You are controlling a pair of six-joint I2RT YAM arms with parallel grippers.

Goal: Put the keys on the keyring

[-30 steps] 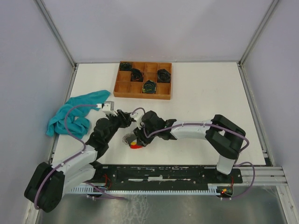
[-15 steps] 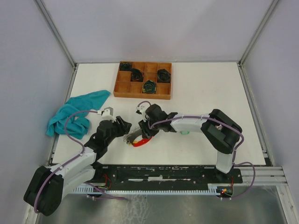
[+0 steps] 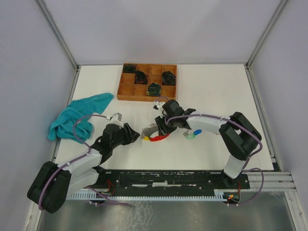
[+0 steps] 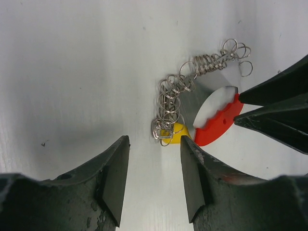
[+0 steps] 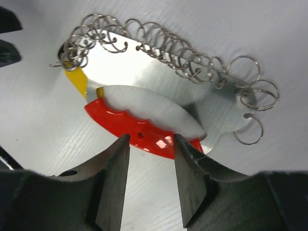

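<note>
The keyring (image 3: 155, 136) is a silver crescent plate with a red plastic edge and several small wire rings, lying flat on the white table. A yellow tag (image 4: 178, 132) shows at its end. My right gripper (image 5: 150, 144) is open, its fingertips either side of the red edge (image 5: 139, 131); it also shows in the top view (image 3: 161, 129). My left gripper (image 4: 154, 154) is open and empty, just short of the yellow end; it also shows in the top view (image 3: 133, 133). Keys with a blue tag (image 3: 197, 131) and a green tag (image 3: 190, 136) lie right of the keyring, beside the right arm.
A wooden compartment tray (image 3: 126, 89) holding black coiled bundles stands at the back. A teal cloth (image 3: 77, 118) lies at the left, beside the left arm. The right gripper's fingers (image 4: 279, 103) enter the left wrist view from the right.
The right gripper has moved right and back, and the keyring has shifted that way with it. The blue and green tagged keys have come into view. The left gripper has dropped lower towards the keyring's yellow end.
</note>
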